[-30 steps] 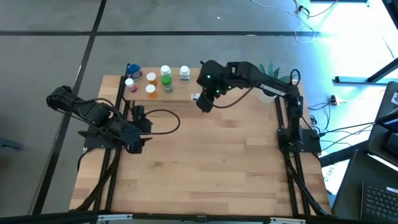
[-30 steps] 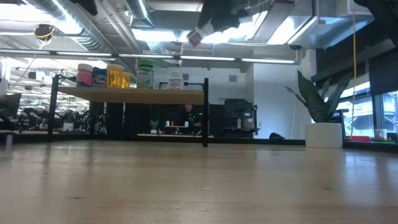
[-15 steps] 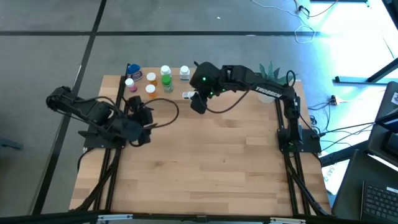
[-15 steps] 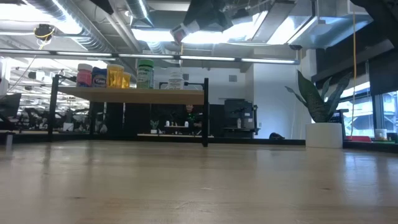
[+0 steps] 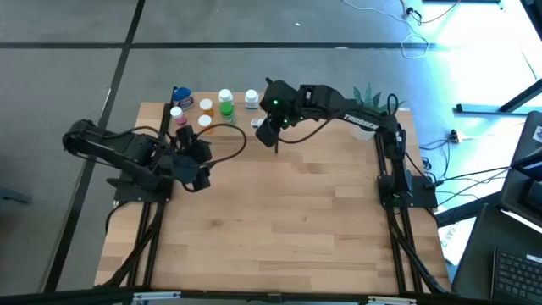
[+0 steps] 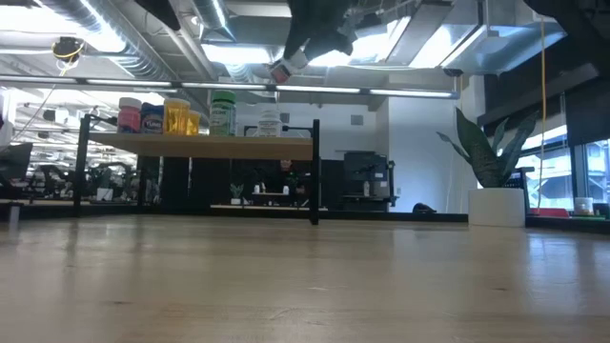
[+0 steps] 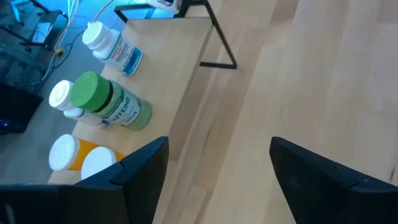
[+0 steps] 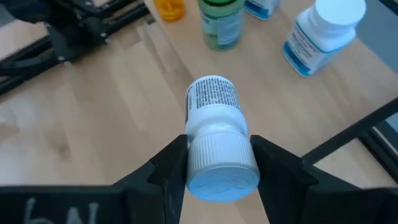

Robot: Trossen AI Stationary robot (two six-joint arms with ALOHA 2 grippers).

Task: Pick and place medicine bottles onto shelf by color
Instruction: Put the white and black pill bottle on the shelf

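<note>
The shelf [image 5: 216, 127] stands at the table's far left and carries blue [image 5: 182, 95], pink [image 5: 177, 114], orange [image 5: 206, 106], green [image 5: 225, 102] and white [image 5: 251, 99] medicine bottles, all upright on their bases. My right gripper [image 5: 264, 131] hangs above the shelf's right end, shut on a white bottle [image 8: 212, 99]; the low view shows that bottle [image 6: 283, 69] high over the shelf top [image 6: 200, 143]. My left gripper [image 7: 217, 180] is open with nothing between its fingers, near the shelf's front edge [image 5: 201, 161]. My right gripper pinches the white bottle by its ribbed cap [image 8: 222, 163], one finger [image 8: 168, 168] on each side. The fingers slant down from above, from the table's right side. The bottle lies along them, its base pointing on past them toward the shelf, tilted and lifted clear.
A potted green plant [image 5: 368, 97] stands at the table's far right, its white pot [image 6: 496, 205] plain in the low view. Thin black posts [image 6: 315, 171] rise at the shelf's ends. Bare wooden tabletop [image 5: 288, 229] stretches across the middle and near side.
My right gripper has carried the white bottle toward the table's left, over the shelf's right end, and sunk a little. My left gripper has swung toward the far edge, closer to the shelf, turning as it went; its fingers stay open.
</note>
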